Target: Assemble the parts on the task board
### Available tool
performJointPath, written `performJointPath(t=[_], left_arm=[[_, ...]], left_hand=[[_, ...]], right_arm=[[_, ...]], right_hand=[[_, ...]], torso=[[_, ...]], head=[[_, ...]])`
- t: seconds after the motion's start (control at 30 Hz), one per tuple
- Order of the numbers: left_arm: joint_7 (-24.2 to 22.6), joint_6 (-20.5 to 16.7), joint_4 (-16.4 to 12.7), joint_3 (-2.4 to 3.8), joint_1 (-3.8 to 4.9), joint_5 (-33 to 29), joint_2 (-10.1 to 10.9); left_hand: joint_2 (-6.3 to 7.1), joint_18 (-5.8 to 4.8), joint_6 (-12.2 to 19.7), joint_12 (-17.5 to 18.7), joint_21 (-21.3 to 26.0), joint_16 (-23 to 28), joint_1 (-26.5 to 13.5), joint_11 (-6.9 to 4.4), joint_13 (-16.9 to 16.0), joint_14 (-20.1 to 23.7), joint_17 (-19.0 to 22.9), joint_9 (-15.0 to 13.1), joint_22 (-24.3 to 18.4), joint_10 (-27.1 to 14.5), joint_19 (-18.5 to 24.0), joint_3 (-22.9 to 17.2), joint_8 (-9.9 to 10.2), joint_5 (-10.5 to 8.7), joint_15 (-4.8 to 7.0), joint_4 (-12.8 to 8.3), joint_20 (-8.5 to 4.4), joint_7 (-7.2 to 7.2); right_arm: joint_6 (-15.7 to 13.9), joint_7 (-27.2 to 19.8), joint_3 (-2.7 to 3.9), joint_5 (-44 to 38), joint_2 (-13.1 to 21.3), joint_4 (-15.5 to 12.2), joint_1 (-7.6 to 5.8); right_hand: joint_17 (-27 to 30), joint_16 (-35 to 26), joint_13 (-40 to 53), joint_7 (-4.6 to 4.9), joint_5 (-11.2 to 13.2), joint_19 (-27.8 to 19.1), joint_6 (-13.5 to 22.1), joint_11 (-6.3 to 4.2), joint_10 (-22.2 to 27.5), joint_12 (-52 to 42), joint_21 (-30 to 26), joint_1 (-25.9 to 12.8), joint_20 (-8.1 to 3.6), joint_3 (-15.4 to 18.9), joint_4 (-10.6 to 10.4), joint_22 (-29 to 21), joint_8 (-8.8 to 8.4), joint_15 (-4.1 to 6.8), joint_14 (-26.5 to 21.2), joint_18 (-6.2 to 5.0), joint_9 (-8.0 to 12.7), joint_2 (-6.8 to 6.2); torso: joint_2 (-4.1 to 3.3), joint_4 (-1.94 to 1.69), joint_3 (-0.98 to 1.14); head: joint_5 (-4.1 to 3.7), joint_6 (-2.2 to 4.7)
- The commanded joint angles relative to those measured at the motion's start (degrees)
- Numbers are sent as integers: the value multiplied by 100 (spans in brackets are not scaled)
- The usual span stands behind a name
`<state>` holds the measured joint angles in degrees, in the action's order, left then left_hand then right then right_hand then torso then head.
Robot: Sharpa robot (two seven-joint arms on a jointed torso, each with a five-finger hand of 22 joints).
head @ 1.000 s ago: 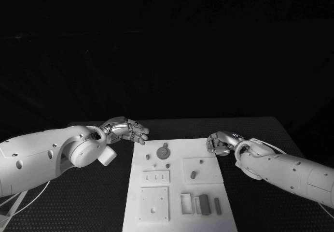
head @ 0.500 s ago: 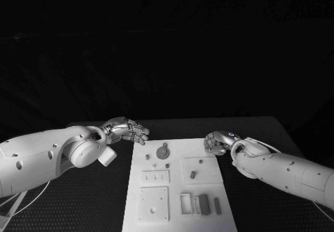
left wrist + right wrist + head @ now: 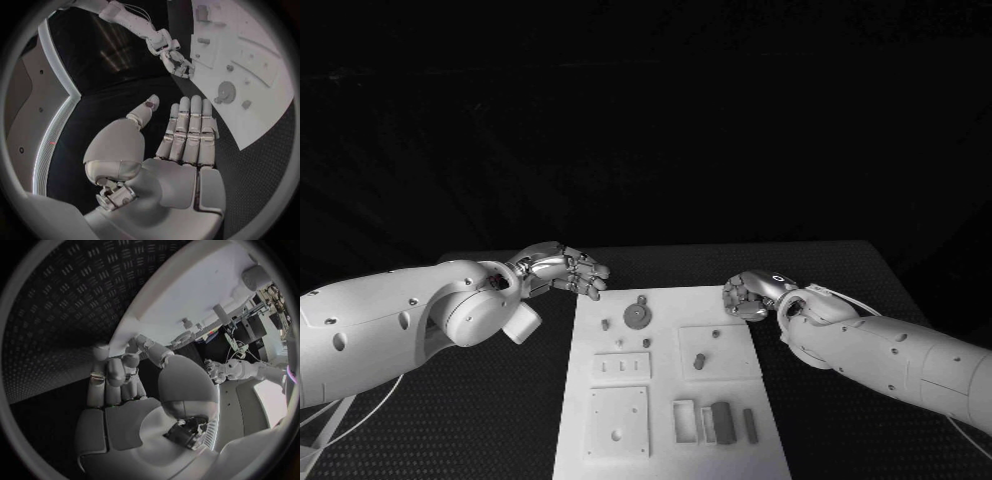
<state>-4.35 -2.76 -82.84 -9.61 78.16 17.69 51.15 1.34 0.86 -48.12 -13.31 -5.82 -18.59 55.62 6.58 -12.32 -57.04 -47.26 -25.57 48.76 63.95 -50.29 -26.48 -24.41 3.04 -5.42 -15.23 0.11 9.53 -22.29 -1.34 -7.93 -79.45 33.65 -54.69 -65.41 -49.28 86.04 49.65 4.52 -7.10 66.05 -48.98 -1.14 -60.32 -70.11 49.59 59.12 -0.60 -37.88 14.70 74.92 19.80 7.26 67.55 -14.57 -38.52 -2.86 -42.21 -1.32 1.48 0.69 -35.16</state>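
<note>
The left hand (image 3: pixel 563 271) hangs over the black table (image 3: pixel 516 400) just beside the far left corner of the board (image 3: pixel 668 455), palm out, its fingers (image 3: pixel 187 130) straight and side by side with the thumb set apart; it holds nothing and touches neither board nor table as far as the views show. The board lies in the middle of the table, long side running toward the robot. On its far part, nearest the left hand, a small oval part (image 3: pixel 606 324) lies flat, and next to it a round disc (image 3: pixel 638 317) with a short stem pointing away. Below these sits a raised plate with three slots (image 3: pixel 622 366), and nearer still a larger square plate (image 3: pixel 619 421). To the right of the slotted plate is another raised square (image 3: pixel 718 351) carrying a small dark peg (image 3: pixel 700 362) and a small oval piece (image 3: pixel 714 334). At the near right, a pale upright frame (image 3: pixel 685 421), a dark block (image 3: pixel 724 423) and a thin dark bar (image 3: pixel 751 425) stand side by side. The right hand (image 3: pixel 751 297) is at the far right edge of the board, fingers (image 3: pixel 115 372) curled in toward the palm over that edge; whether they pinch anything cannot be told.
</note>
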Motion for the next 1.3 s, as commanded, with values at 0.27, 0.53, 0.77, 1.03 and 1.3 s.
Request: performJointPath(t=[0.27,0.53,0.77,1.03,1.3], left_arm=[[5,-6,-15,5,4,135,-12],[351,-487,-38,5,4,187,-9],[404,-541,-48,6,5,187,-8],[575,-577,-39,6,5,304,-39],[816,-985,-23,5,5,518,-189]], left_hand=[[-106,-42,-114,16,12,-14,36,-30,-47,-106,-55,9,5,96,-114,-56,44,-22,30,-12,-35,-31],[2,-37,-80,-90,-55,-136,-33,-120,-183,-265,-172,27,53,292,-306,4,126,-24,113,3,-118,5],[45,-42,-141,-138,-70,-199,-92,-151,-253,-296,-225,12,74,326,-363,35,119,-23,145,44,-155,-21],[168,-57,-162,-154,-62,-222,-218,-155,-296,-287,-250,8,81,319,-372,130,129,-24,149,75,-164,-26],[212,-24,-106,-260,-106,-337,-363,-238,-428,-412,-320,57,117,439,-528,287,241,-22,232,44,-245,-22]], right_arm=[[-50,15,-11,-80,0,-13,25],[-139,214,-8,-364,60,-185,22],[-233,429,-7,-618,90,-336,-25],[-236,636,12,-788,139,-659,-166],[-87,1011,123,-982,237,-1285,-327]], right_hand=[[10,34,11,-24,-16,-3,-1140,-77,54,14,38,-75,-39,0,-42,111,35,36,22,-43,-16,23],[10,44,24,-51,-14,41,-1207,-103,-3,11,58,-111,-63,-2,-49,113,50,59,70,-43,-64,11],[-138,70,46,-97,-16,113,-1322,-154,-109,7,91,-104,-110,-39,-24,113,76,106,227,-43,-136,48],[-126,57,58,-122,-15,134,-1374,-174,-164,10,98,-99,-126,-52,15,111,82,128,251,-43,-165,58],[-106,49,61,-127,-14,140,-1388,-179,-177,15,98,-111,-128,-51,20,109,80,134,250,-43,-173,53]], torso=[[1,-2,0],[7,14,4],[5,4,-6],[14,5,-8],[31,8,-14]], head=[[3,0],[6,3],[-23,36],[-45,61],[-68,114]])
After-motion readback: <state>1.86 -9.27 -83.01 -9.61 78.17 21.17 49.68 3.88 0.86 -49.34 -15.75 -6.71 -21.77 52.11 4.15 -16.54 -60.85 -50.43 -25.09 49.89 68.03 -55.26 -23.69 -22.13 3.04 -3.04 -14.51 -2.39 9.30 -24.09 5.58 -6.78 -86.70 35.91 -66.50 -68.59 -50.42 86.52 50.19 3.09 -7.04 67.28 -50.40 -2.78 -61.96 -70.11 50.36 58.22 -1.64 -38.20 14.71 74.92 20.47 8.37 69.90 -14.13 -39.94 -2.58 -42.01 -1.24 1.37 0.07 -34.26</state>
